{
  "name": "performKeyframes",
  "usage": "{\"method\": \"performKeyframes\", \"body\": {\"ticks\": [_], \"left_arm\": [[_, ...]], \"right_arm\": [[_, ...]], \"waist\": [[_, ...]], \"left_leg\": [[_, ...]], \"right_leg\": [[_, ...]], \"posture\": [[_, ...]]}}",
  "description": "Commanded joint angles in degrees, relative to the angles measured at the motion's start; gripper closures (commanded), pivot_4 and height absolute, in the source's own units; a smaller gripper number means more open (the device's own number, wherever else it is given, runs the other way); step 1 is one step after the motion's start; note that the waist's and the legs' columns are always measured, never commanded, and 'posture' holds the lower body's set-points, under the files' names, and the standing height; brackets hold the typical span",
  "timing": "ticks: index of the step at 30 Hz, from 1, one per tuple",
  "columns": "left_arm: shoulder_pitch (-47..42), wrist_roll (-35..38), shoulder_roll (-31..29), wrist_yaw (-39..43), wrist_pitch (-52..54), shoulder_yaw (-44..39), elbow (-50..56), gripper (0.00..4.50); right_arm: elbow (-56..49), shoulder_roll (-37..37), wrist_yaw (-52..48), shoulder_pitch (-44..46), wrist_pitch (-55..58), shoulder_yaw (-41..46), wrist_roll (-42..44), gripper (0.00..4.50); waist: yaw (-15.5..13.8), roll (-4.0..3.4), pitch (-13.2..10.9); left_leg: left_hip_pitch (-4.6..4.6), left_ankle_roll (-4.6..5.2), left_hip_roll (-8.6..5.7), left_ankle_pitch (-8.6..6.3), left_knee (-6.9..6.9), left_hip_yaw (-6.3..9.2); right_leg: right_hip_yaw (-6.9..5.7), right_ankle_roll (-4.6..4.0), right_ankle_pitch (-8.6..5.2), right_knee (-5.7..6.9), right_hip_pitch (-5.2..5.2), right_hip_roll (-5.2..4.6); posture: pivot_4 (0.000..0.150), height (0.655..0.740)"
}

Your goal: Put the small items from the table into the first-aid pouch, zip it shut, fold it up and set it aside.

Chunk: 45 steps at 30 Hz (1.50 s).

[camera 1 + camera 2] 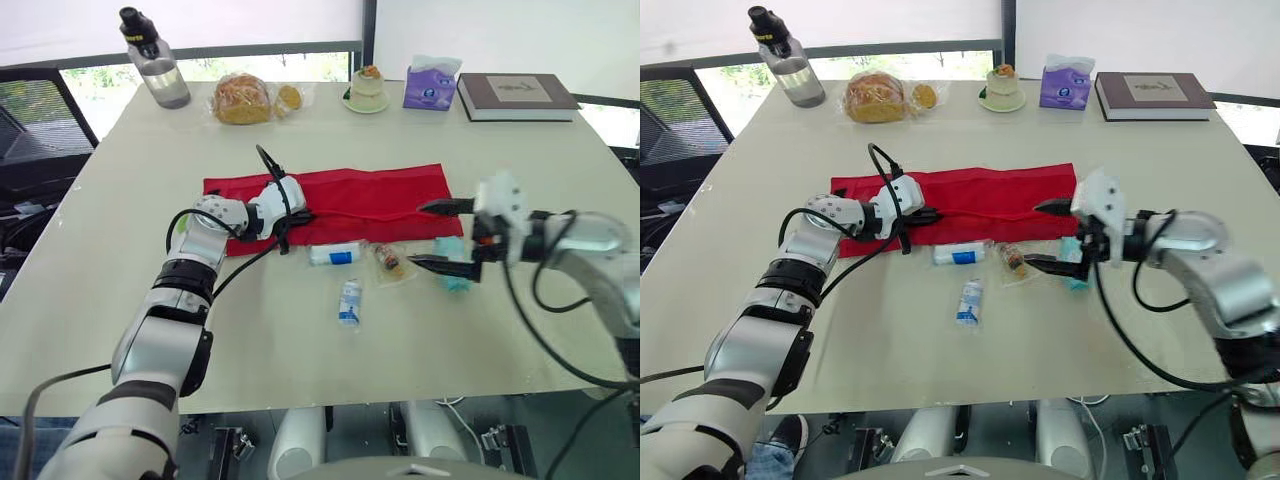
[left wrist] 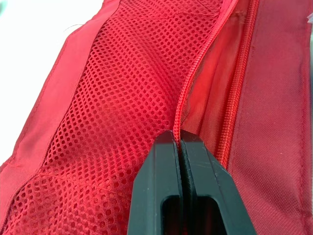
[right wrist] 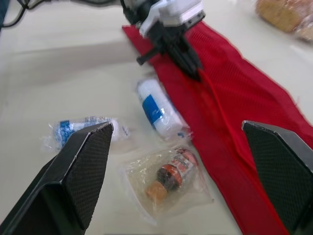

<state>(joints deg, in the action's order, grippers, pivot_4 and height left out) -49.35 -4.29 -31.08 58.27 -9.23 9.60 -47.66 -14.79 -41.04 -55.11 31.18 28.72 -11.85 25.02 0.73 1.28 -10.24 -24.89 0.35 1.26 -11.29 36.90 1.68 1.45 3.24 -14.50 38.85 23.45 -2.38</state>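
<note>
The red first-aid pouch [image 1: 370, 195] lies spread flat across the table's middle. My left gripper [image 1: 300, 218] is just left of its middle, shut on the zipper edge [image 2: 188, 93] beside the mesh pocket. In front of the pouch lie a white and blue roll [image 1: 333, 255], a small brown bottle in a clear bag [image 1: 388, 258] and a wrapped blue and white packet [image 1: 349, 300]. My right gripper [image 1: 422, 235] stands open at the pouch's right front corner, just right of the bagged bottle [image 3: 171, 176]. A teal item [image 1: 457, 278] lies partly hidden under it.
Along the far edge stand a water bottle [image 1: 155, 62], bagged bread [image 1: 243, 98], a small dessert on a plate [image 1: 367, 88], a purple tissue pack [image 1: 431, 85] and a book [image 1: 515, 95]. A black chair [image 1: 30, 110] stands off the far left corner.
</note>
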Motion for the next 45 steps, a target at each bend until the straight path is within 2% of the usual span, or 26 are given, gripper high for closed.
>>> {"method": "performKeyframes", "body": {"ticks": [1, 4, 8, 14, 19, 20, 21, 23, 27, 28, 29, 39, 42, 44, 45], "left_arm": [[-0.34, 1.10, 0.16, -0.82, 1.34, -1.22, 3.39, 4.46], [0.79, 0.91, 0.29, -1.10, 2.03, -1.13, 4.98, 4.46], [1.41, 0.99, 0.51, -1.68, 3.08, -1.36, 6.38, 4.46], [2.06, 1.11, 0.59, -2.08, 4.00, -1.50, 7.73, 4.46], [2.57, 1.27, 0.48, -2.04, 4.35, -1.58, 8.37, 4.46], [2.60, 1.38, 0.49, -2.08, 4.41, -1.70, 8.32, 4.50], [2.64, 1.48, 0.51, -2.14, 4.49, -1.82, 8.23, 4.50], [2.77, 1.52, 0.55, -2.23, 4.44, -1.89, 8.08, 4.50], [3.01, 1.72, 0.71, -2.36, 4.43, -1.89, 8.11, 4.50], [3.01, 1.74, 0.74, -2.43, 4.43, -1.87, 8.10, 4.50], [3.01, 1.77, 0.76, -2.49, 4.43, -1.87, 8.08, 4.50], [3.03, 1.93, 0.76, -2.92, 4.21, -1.77, 7.58, 4.50], [3.09, 1.93, 0.85, -2.98, 4.18, -1.74, 7.49, 4.50], [3.09, 1.96, 0.86, -3.01, 4.14, -1.76, 7.41, 4.50], [3.08, 1.95, 0.90, -3.08, 4.16, -1.76, 7.41, 4.50]], "right_arm": [[2.33, 3.37, -0.83, 4.80, -3.80, -3.50, -4.44, 0.00], [8.93, 8.42, -2.15, 12.32, -6.75, -12.07, -13.03, 0.00], [16.29, 11.80, -3.63, 18.07, -8.61, -18.60, -20.93, 0.00], [20.82, 16.07, -5.00, 21.08, -6.51, -21.53, -25.52, 0.00], [24.26, 18.01, -7.38, 22.88, -9.23, -23.10, -28.76, 0.00], [25.32, 18.42, -7.58, 23.43, -9.90, -23.40, -29.61, 0.57], [26.39, 18.72, -7.71, 23.96, -10.35, -23.72, -30.60, 0.85], [28.49, 19.31, -7.63, 24.71, -11.46, -24.07, -32.33, 1.77], [31.56, 21.15, -7.00, 25.50, -12.39, -23.66, -34.31, 3.91], [32.32, 21.48, -6.73, 25.73, -12.44, -23.67, -35.00, 4.33], [33.11, 21.58, -6.58, 25.92, -12.65, -23.81, -35.76, 4.43], [34.59, 21.80, -9.00, 25.63, -12.20, -21.75, -35.70, 4.43], [32.16, 21.65, -9.73, 24.85, -10.04, -21.52, -35.47, 3.51], [31.24, 21.57, -10.18, 24.52, -8.90, -21.54, -35.50, 2.71], [30.87, 21.41, -10.49, 24.41, -8.43, -21.57, -35.56, 2.71]], "waist": [[0.16, 0.00, 0.00], [0.33, -0.02, -0.01], [0.09, -0.02, -0.01], [0.06, -0.02, -0.01], [0.16, -0.03, -0.01], [0.18, -0.03, -0.01], [0.19, -0.03, -0.01], [0.18, -0.03, -0.02], [0.20, -0.03, -0.01], [0.21, -0.03, -0.01], [0.22, -0.03, -0.01], [0.21, -0.04, -0.01], [0.20, -0.04, -0.01], [0.20, -0.04, -0.01], [0.20, -0.04, -0.01]], "left_leg": [[0.00, 0.00, 0.00, 0.00, 0.06, -0.01], [0.06, 0.00, 0.02, 0.00, 0.07, 0.01], [0.03, 0.00, 0.03, 0.00, 0.03, 0.08], [-0.03, -0.01, 0.00, 0.00, 0.08, 0.11], [0.01, -0.01, 0.01, 0.00, 0.08, 0.15], [0.02, -0.01, 0.00, 0.00, 0.07, 0.15], [0.01, -0.01, 0.01, 0.00, 0.05, 0.15], [0.01, -0.01, 0.01, 0.00, 0.05, 0.15], [0.01, -0.01, 0.01, 0.00, 0.06, 0.15], [0.02, -0.01, 0.00, 0.00, 0.05, 0.15], [0.02, -0.01, 0.01, 0.00, 0.05, 0.15], [0.04, -0.01, 0.01, 0.00, 0.05, 0.15], [0.03, -0.01, 0.01, 0.00, 0.05, 0.15], [0.03, -0.01, 0.00, 0.00, 0.05, 0.15], [0.03, -0.01, 0.01, 0.00, 0.05, 0.15]], "right_leg": [[0.01, 0.01, 0.01, 0.03, 0.00, 0.00], [-0.01, 0.01, 0.00, 0.09, 0.00, 0.03], [-0.07, -0.01, 0.00, 0.09, 0.01, 0.05], [-0.11, -0.02, 0.01, 0.09, 0.01, 0.02], [-0.15, -0.02, 0.01, 0.13, 0.00, 0.03], [-0.15, -0.02, 0.01, 0.13, 0.00, 0.03], [-0.15, -0.02, 0.01, 0.13, 0.01, 0.03], [-0.15, -0.02, 0.01, 0.12, 0.01, 0.03], [-0.15, -0.02, 0.01, 0.12, 0.00, 0.03], [-0.15, -0.02, 0.01, 0.13, 0.00, 0.03], [-0.15, -0.02, 0.01, 0.13, 0.00, 0.03], [-0.15, -0.02, 0.01, 0.14, 0.00, 0.03], [-0.15, -0.02, 0.01, 0.14, 0.00, 0.03], [-0.15, -0.02, 0.01, 0.14, 0.00, 0.03], [-0.15, -0.02, 0.01, 0.14, 0.00, 0.03]], "posture": [[0.150, 0.7332], [0.150, 0.7332], [0.150, 0.7332], [0.150, 0.7332], [0.150, 0.7332], [0.150, 0.7332], [0.150, 0.7332], [0.150, 0.7332], [0.150, 0.7332], [0.150, 0.7332], [0.150, 0.7332], [0.150, 0.7332], [0.150, 0.7332], [0.150, 0.7332], [0.150, 0.7332]]}}
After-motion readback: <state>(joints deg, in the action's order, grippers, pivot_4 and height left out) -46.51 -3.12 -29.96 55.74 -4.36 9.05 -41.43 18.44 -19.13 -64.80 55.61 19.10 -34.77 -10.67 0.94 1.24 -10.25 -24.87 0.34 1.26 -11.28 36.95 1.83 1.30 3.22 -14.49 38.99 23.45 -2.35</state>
